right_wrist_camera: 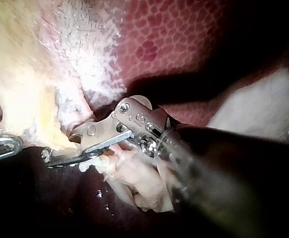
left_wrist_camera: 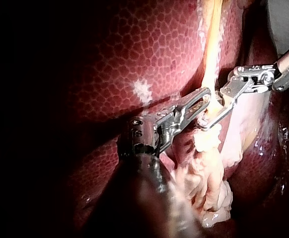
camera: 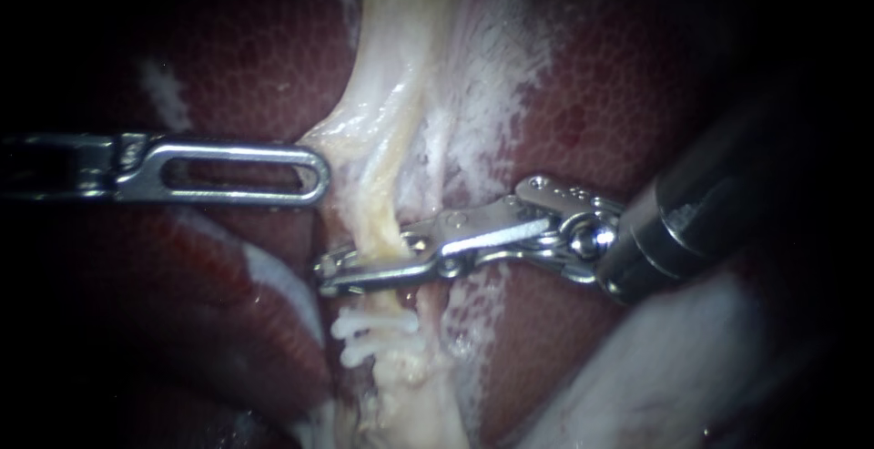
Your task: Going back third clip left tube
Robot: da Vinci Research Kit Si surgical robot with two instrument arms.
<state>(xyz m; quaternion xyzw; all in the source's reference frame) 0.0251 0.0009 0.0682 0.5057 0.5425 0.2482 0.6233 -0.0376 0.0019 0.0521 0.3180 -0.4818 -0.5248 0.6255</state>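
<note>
Currently the end effector of my right instrument (camera: 366, 260) stands parted astride the pale yellow tube (camera: 382, 198), just beside two white clips (camera: 373, 326). Withdrawing crookedly could snag the tube or dislodge them.

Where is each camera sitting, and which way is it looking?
Endoscope view: close up, facing the tube on the liver; left instrument enters from the left, right instrument from the right; white clips sit on the tube.
Left wrist view: on the left arm, looking along its own shaft at the tube; the right instrument shows too.
Right wrist view: on the right arm, looking along its own shaft at the tube; the left instrument's tip shows too.
Shared: all three show both instruments at the same tube.
</note>
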